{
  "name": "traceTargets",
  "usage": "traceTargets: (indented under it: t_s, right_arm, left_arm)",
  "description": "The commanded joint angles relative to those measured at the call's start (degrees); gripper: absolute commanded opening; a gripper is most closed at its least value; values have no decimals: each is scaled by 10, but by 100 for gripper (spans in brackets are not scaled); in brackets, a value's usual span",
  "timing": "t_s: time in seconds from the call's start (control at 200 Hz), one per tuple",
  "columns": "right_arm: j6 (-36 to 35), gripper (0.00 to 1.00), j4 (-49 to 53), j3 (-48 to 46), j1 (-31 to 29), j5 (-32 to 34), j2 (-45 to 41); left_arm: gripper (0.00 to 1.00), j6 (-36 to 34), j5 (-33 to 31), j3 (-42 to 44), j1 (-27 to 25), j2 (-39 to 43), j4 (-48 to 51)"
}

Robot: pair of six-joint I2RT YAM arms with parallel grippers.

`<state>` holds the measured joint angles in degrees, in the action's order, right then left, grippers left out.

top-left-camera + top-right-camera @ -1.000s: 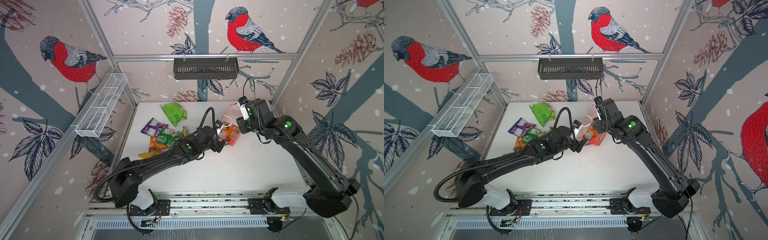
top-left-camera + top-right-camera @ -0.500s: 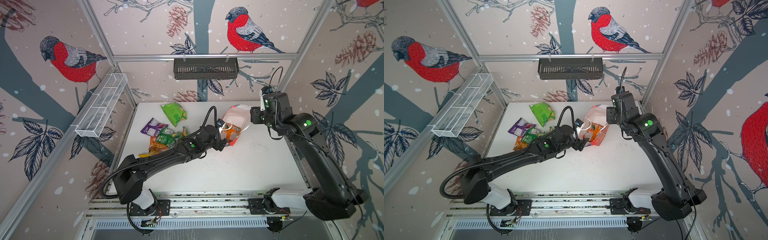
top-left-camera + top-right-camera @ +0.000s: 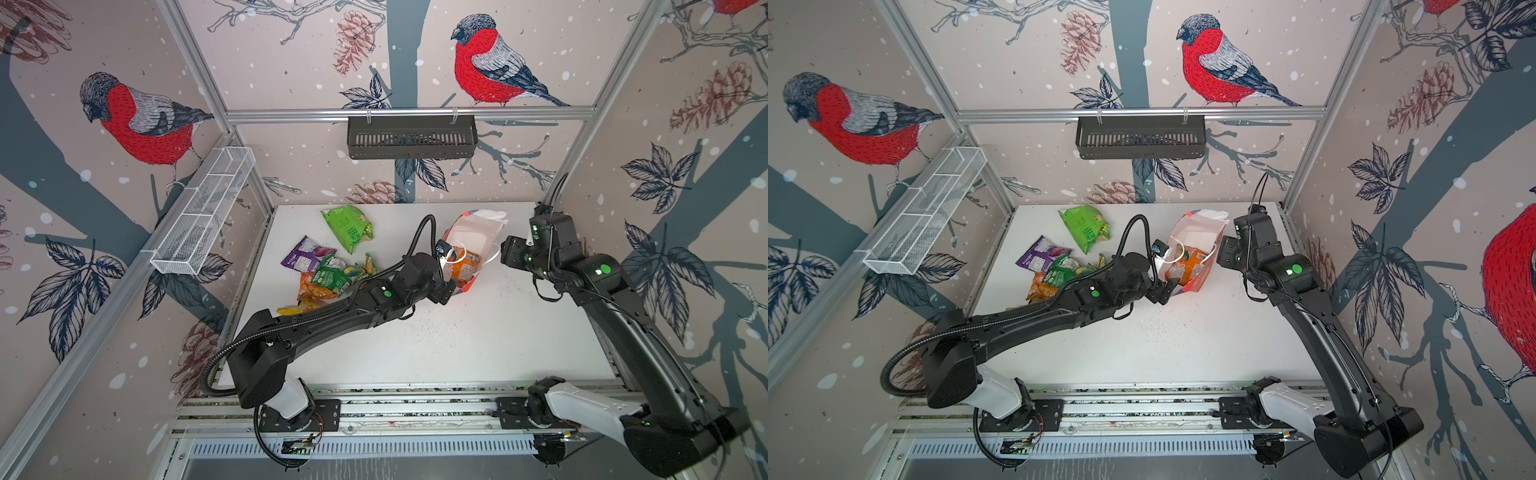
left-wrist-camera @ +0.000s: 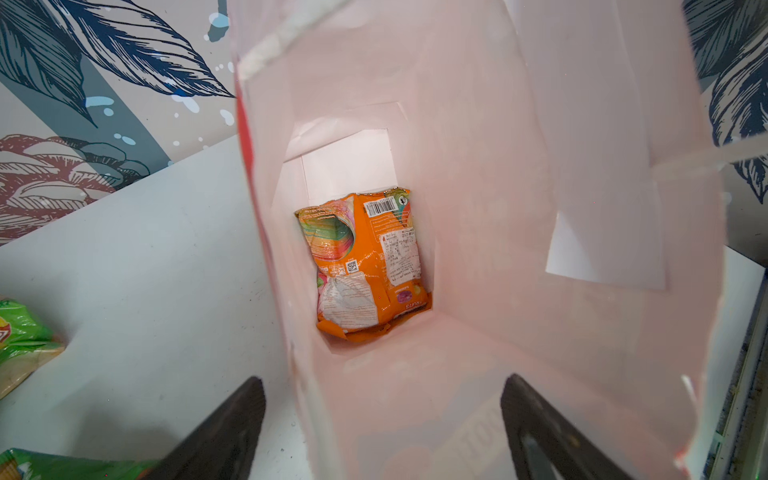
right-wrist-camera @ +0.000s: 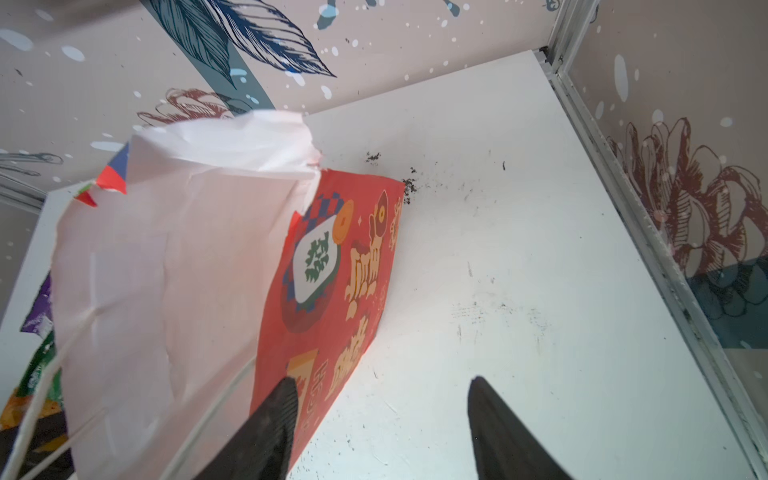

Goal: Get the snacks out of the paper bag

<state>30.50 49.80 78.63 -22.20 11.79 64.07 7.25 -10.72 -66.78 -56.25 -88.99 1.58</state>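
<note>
Red outside and white inside, the bag (image 3: 478,235) stands at 1 o'clock on the table (image 3: 457,345). A second ago its rim was met by the right pincer (image 5: 384,379), which has since been drawn off towards 3 o'clock and widened. That pincer is now parted and nothing is held in it. One of its fingers (image 5: 270,428) is seen just beside the bag's red face, though contact cannot be told. The left pincer (image 4: 382,380) has been kept at the bag's mouth, spread wide and empty, with one finger outside the wall and one inside. One orange packet (image 4: 370,262) is left at the bag's bottom. The other snacks (image 3: 328,276) are heaped at 9 o'clock of the bag, apart from it. Much room is left between the right pincer and the table's 3 o'clock edge, and bare table is found towards 6 o'clock.
</note>
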Motion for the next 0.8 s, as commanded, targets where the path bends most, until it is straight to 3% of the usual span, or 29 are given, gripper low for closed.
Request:
traceTargets:
  t_s: [0.0, 0.14, 0.31, 0.796]
  right_arm:
    - [24, 70, -59, -9, 8, -43, -3]
    - [31, 71, -92, -36, 20, -102, 1]
    - [37, 72, -111, -53, 30, -82, 2]
    - [75, 72, -144, -119, 41, -157, -45]
  left_arm:
    - [89, 3, -10, 1, -4, -2, -29]
    - [89, 3, -13, -2, -5, -7, -28]
    - [89, 2, -16, -2, -9, -6, -26]
    - [90, -5, -32, -34, -10, -32, -5]
